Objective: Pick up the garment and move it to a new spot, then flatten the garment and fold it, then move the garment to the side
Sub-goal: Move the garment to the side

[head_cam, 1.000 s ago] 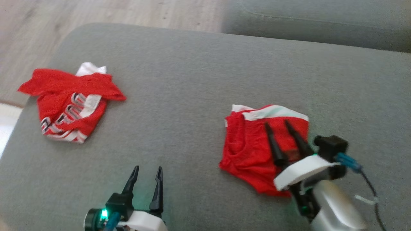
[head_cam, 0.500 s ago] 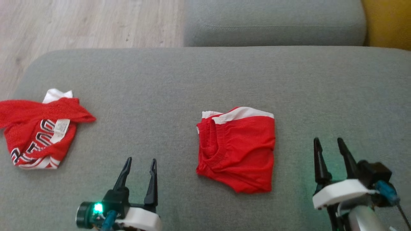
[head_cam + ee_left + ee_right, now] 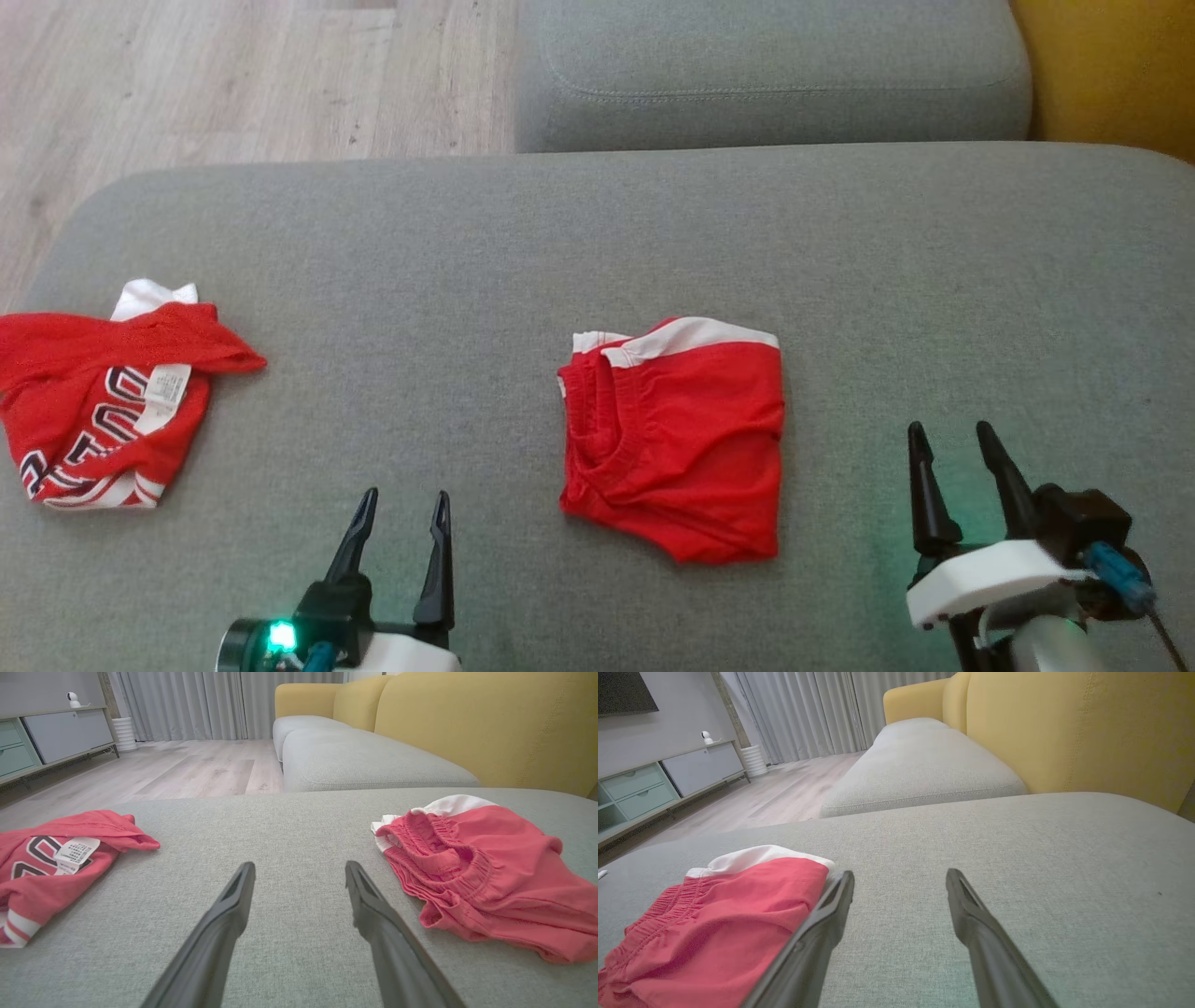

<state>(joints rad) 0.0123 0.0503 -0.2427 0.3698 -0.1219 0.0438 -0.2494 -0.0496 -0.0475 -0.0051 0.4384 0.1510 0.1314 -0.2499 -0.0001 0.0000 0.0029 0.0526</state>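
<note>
Our left pincer [image 3: 406,495] has two long, dark fingers [image 3: 436,560] that taper to fine points. They rise from a black block backed by a white moulded housing [image 3: 411,653]. Beside it we see a dark round ring with a glowing green light [image 3: 278,637] and a stub of blue cable [image 3: 317,657]. Our right pincer [image 3: 948,427] is built alike, with pointed black fingers and a curved white shell [image 3: 980,577]. It also carries a boxy black module [image 3: 1083,518], a blue connector [image 3: 1116,567] trailing a thin dark wire [image 3: 1167,630], and a silvery rounded forearm [image 3: 1046,651].
</note>
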